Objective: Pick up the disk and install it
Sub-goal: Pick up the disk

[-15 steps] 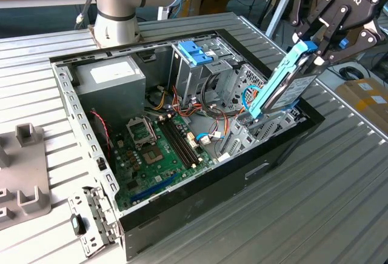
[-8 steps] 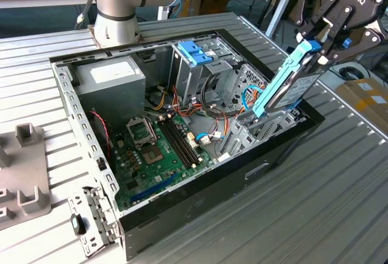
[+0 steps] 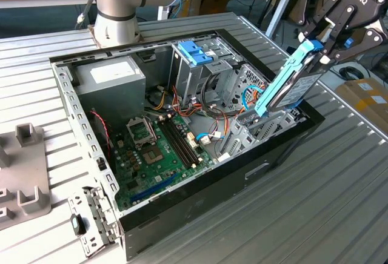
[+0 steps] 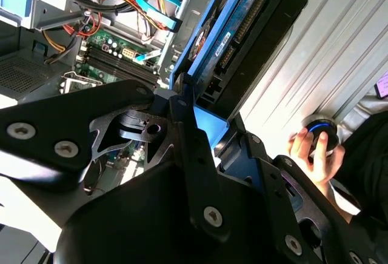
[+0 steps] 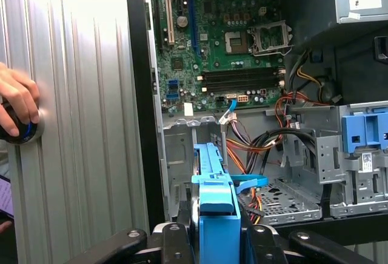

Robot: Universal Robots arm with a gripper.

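Observation:
The disk (image 3: 295,85), a flat drive in a blue plastic frame, hangs tilted with its lower end at the open computer case's (image 3: 291,140) wall on the exterior view's right. My gripper (image 3: 323,41) is shut on the disk's upper end. In the first wrist view the disk's blue frame (image 5: 213,200) runs out from between my fingers toward the grey drive bay (image 5: 182,155). The second wrist view shows the disk's (image 4: 239,31) dark underside and blue edge past the fingers (image 4: 188,155).
Inside the case lie a green motherboard (image 3: 160,152), a grey power supply box (image 3: 109,85), loose coloured cables (image 3: 209,118) and a blue latch on a metal cage (image 3: 195,55). A person's hand (image 4: 312,152) rests on a round device on the ribbed metal table (image 3: 339,203). A grey fixture (image 3: 24,173) sits at the exterior view's left.

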